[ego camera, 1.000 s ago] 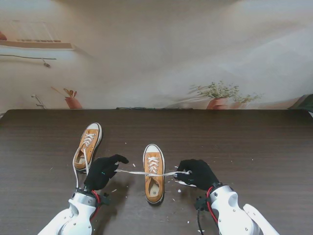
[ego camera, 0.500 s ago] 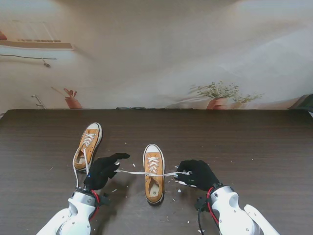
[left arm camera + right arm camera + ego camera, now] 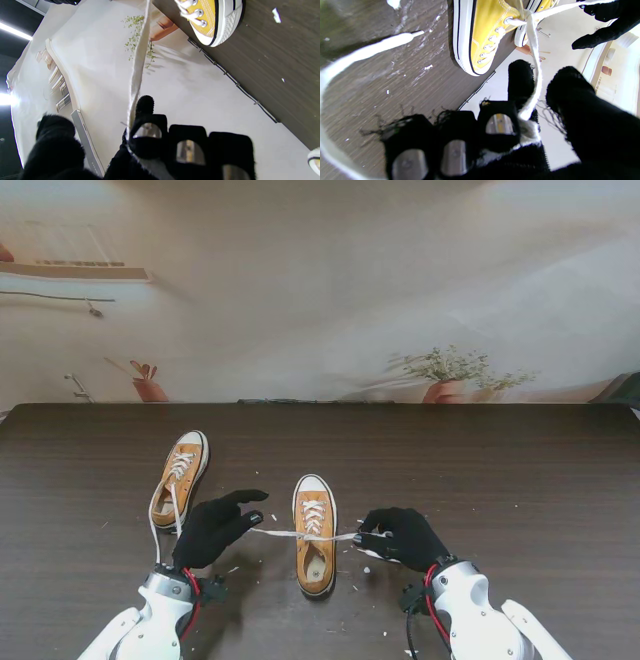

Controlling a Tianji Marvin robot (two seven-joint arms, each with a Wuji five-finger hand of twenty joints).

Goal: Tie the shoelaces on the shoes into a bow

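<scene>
Stretching taut across the nearer mustard-yellow canvas sneaker [image 3: 315, 532], a flat white shoelace [image 3: 278, 532] runs out sideways to both black-gloved hands. The left hand [image 3: 213, 528] has its end pinched in curled fingers with the forefinger pointing outward; the right hand [image 3: 403, 536] is closed on the other end — its wrist view shows the lace passing between thumb and forefinger, and a loose tail [image 3: 380, 46] lying on the wood. That shoe sits at the near middle of the dark brown wood-grain table [image 3: 520, 480], toe pointing away from me. A second matching yellow sneaker [image 3: 180, 477] lies farther off to the left, its own laces trailing loose past the heel. Small white scraps [image 3: 365, 568] are scattered about the shoes. Behind the table hangs a pale printed backdrop with potted plants [image 3: 450, 375].
</scene>
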